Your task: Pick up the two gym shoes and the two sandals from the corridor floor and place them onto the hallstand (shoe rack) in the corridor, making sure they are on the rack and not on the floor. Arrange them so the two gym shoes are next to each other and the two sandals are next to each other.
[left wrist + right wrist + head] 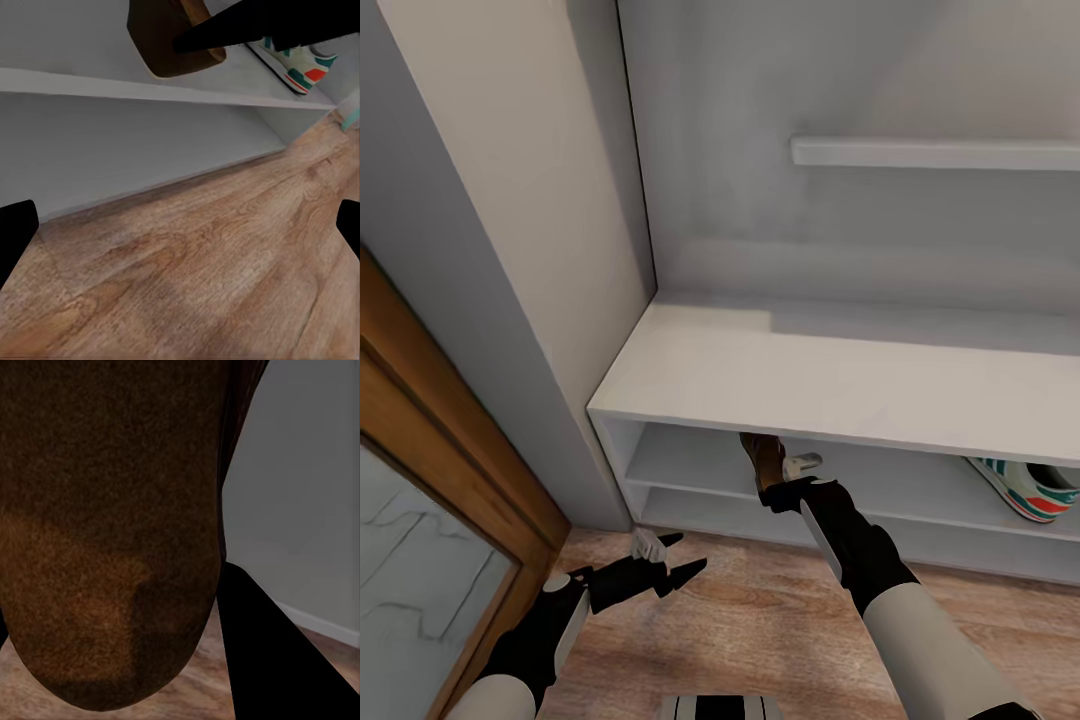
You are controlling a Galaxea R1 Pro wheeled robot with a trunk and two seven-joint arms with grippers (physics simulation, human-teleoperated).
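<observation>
Wood-framed glass panel (420, 560) at far left, grey wall beside it. Left gripper (678, 558) hangs low over the corridor floor (760, 620), fingers spread, nothing between them; from its wrist camera the two fingertips sit wide apart at the frame edges over bare planks (195, 262).

Hallstand (780, 375): pale bench top with two open shelves under it and one wall shelf (935, 152) above. Bench top carries nothing in the head view.

Right gripper (775, 478) reaches under the bench top at the upper open shelf, pinching a brown sandal (764, 462). Sandal is at the shelf front, toe pointing in; whether it touches the shelf board, cannot tell. Its wrist camera has the sandal sole (105, 532) right up against the lens with one dark finger (277, 652) alongside.

Further right on the same upper shelf, one gym shoe (1028, 487) lies on the board, partly hidden by the bench top. The left wrist camera also catches it (296, 66), well apart from the sandal (161, 41).
</observation>
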